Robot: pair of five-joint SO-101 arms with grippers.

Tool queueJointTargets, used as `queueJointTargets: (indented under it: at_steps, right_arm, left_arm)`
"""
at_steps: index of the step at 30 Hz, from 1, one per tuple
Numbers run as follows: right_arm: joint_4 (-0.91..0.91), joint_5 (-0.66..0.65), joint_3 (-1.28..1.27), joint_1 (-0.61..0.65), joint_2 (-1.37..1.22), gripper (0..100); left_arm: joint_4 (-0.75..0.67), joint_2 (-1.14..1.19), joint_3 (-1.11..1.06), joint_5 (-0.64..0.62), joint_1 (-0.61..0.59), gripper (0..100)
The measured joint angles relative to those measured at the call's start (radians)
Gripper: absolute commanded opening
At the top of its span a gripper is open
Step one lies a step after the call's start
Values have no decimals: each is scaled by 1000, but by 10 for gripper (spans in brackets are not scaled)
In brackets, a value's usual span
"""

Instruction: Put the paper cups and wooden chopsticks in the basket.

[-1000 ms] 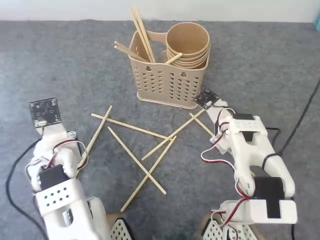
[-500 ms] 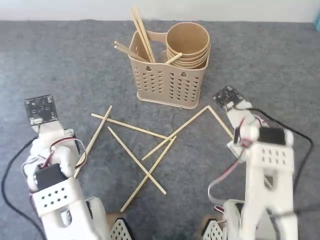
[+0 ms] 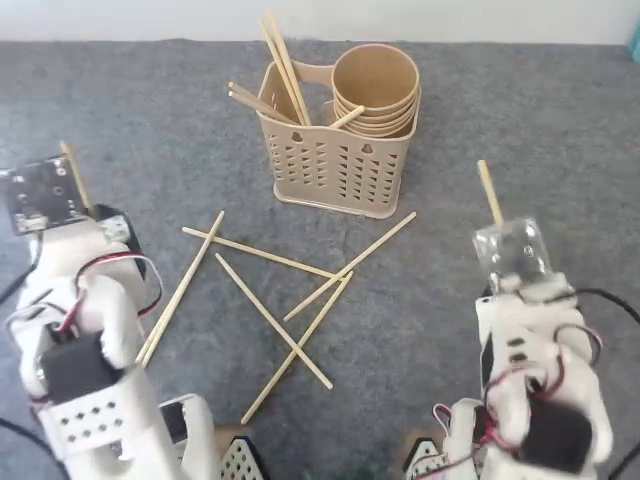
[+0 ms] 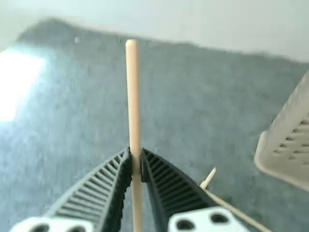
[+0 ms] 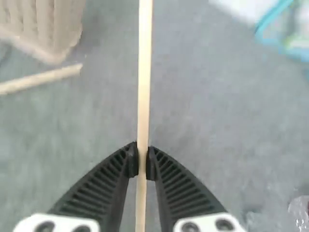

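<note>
A: Cups first, where are they sitting?
B: The paper cups [image 3: 375,80] are sitting nested in one upright stack in the right half of the basket [image 3: 335,165]. The basket sticks [image 3: 283,65] are leaning in the left half with their tips poking above the rim, and one is tilting over toward the cups

A: Anything lying outside it?
B: Five loose sticks [image 3: 270,320] are lying flat on the grey carpet [image 3: 150,120] in front of the basket, crossing each other between the two arms. One is pointing its end at the basket's front right corner, near it but not touching. Another is running along just beside the left arm

A: What is the left gripper doing?
B: The left gripper [image 4: 135,166] is clamping the left stick [image 4: 132,96]. Its jaws are pinching narrow on the shaft and the long end is sticking straight out past the fingertips. From above, this arm is sitting left of the basket and well apart from it

A: And the right one?
B: Same deal. The right gripper [image 5: 142,159] is squeezing the right stick [image 5: 145,72], jaws closing tight on both sides, with the stick running out between them over the carpet. From above, its free end is poking out ahead of the arm, right of the basket and apart from it. The basket's corner and one loose stick are showing beyond that gripper in its wrist view
</note>
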State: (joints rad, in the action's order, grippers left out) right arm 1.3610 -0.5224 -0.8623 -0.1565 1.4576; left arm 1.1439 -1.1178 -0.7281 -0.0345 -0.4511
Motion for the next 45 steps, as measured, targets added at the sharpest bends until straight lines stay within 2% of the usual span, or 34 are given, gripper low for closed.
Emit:
queueJointTargets:
  at_steps: [4, 7, 14, 18, 25, 30, 33, 36, 41, 45]
  right_arm:
    - [-66, 124, 0, 3, 72, 8]
    - [-161, 256, 0, 34, 84, 8]
    - [-356, 516, 0, 170, 83, 8]
    - [-431, 606, 0, 215, 83, 8]
    - [-612, 729, 0, 304, 83, 8]
    - [-695, 773, 0, 304, 83, 8]
    - [-698, 776, 0, 308, 83, 8]
    - [-698, 778, 0, 304, 84, 8]
    - [-698, 778, 0, 305, 161, 8]
    - [-681, 778, 0, 304, 232, 8]
  left_arm:
    - [-21, -2, 86, -14, 43, 12]
    - [-110, -2, 109, -89, 89, 12]
    - [-451, -2, 112, -267, 232, 12]
    - [-649, 20, 112, -318, 330, 12]
    - [-967, 252, 112, -348, 423, 12]
    - [-1180, 417, 112, -342, 462, 12]
    - [-1290, 519, 112, -264, 505, 12]
    - [-1359, 624, 112, -196, 543, 12]
    - [-1467, 772, 112, -164, 571, 17]
    - [-1502, 842, 124, -164, 571, 126]
